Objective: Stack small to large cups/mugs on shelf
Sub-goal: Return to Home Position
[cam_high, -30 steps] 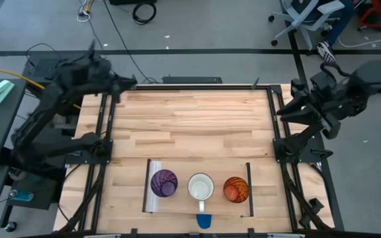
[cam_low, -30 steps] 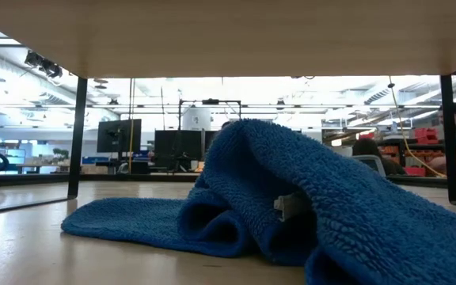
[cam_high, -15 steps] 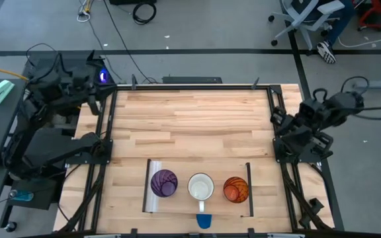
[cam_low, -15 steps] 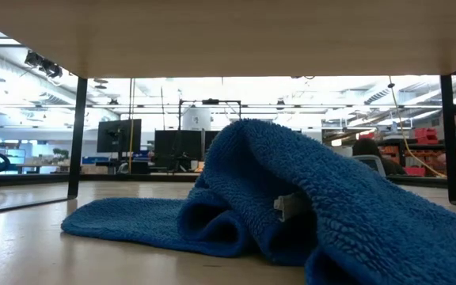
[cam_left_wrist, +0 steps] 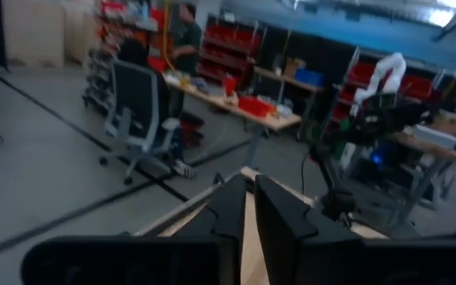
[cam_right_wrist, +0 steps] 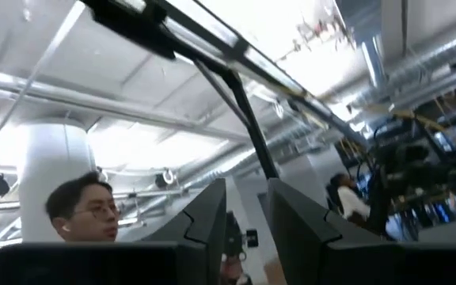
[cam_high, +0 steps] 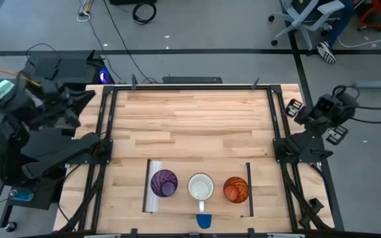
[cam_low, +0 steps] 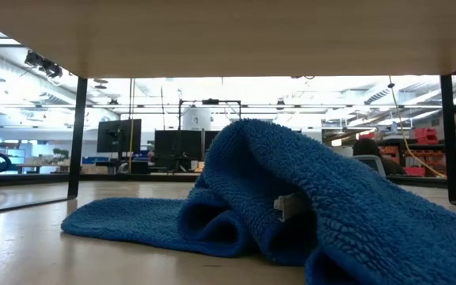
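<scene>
High view, from above: the shelf (cam_high: 183,200) lies at the near middle of the slatted tabletop (cam_high: 190,119). Three vessels are set on it upright in a row, close side by side and not nested: the purple tumbler (cam_high: 163,183) by the metal strip, the white mug (cam_high: 201,188) in the middle, and the orange tumbler (cam_high: 235,189) by the dark rail. The left arm (cam_high: 51,112) is folded outside the table's left edge, and the right arm (cam_high: 323,116) outside its right edge. Both are well apart from the cups.

Low view: only a crumpled blue towel (cam_low: 275,206) is seen beneath a wooden underside. No cups or grippers are shown.

Left wrist view: the left gripper (cam_left_wrist: 248,186) is pointed into the room, empty, its fingers almost together with only a sliver between them.

Right wrist view: the right gripper (cam_right_wrist: 246,190) is aimed up toward the ceiling, empty, its fingers slightly parted.

All three placements are judged done. Size order cannot be confirmed from above. Only the parking of the arms appears to be left.
</scene>
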`<state>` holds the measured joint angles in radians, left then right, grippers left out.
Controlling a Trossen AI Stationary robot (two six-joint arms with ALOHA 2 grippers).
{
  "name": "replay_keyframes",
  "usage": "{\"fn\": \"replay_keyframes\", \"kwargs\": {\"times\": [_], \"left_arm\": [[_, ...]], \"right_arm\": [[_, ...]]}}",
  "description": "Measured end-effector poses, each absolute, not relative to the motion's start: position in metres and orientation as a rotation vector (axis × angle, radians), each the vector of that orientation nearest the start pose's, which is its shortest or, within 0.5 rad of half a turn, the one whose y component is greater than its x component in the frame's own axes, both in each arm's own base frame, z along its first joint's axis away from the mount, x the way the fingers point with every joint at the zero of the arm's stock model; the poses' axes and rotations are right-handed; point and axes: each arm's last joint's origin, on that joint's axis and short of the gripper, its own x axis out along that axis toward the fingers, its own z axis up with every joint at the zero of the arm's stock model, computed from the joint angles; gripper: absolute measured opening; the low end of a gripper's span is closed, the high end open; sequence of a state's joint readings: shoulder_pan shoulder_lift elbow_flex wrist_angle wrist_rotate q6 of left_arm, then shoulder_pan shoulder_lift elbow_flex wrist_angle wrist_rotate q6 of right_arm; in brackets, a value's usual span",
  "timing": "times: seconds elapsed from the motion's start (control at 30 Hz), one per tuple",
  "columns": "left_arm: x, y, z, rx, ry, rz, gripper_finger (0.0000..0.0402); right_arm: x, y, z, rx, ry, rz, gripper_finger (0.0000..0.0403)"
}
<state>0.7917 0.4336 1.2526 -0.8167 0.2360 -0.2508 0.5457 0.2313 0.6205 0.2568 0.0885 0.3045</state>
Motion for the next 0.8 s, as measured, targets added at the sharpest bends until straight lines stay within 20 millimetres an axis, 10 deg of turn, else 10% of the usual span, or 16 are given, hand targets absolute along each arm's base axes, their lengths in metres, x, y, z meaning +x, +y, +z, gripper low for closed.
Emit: {"fn": "replay_keyframes", "kwargs": {"times": [0.8], "left_arm": [[-0.086, -0.08, 0.379, -0.204, -0.293, 0.932, 0.004]], "right_arm": [[0.012, 0.005, 0.339, 0.414, -0.627, 0.512, 0.0103]]}}
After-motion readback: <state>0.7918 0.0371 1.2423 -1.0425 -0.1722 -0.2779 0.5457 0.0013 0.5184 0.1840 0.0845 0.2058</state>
